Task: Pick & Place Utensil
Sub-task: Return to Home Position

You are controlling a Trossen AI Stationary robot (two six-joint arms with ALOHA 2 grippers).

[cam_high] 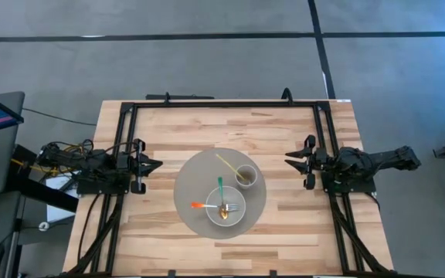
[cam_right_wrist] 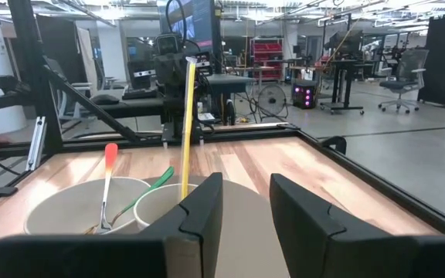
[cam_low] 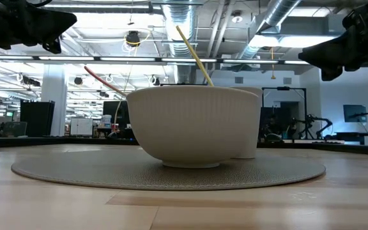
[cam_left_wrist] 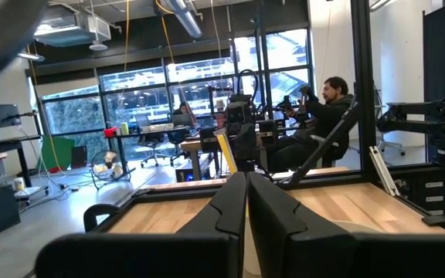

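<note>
Both arms sit at the table's sides, with the setting laid out between them.
The left gripper (cam_high: 154, 164) is at the left edge, fingers almost pressed together. The right gripper (cam_high: 290, 161) is at the right edge, fingers parted and holding nothing. On the round mat (cam_high: 194, 174), the straw (cam_high: 226, 163) leans in the cup (cam_high: 246, 175), just beside the bowl (cam_high: 225, 207) holding the orange fork (cam_high: 199, 205) and a green utensil (cam_high: 221, 188).

Low view: off-white bowl (cam_low: 197, 124) hides most of off-white cup (cam_low: 253, 121); only cup's right side shows. Orange fork (cam_low: 101, 76): handle only, tines behind bowl wall. Left arm (cam_low: 18, 25) & right arm (cam_low: 353, 41) cut by top edge. High view: second utensil (cam_high: 224, 210) in bowl is green-handled spoon.
</note>
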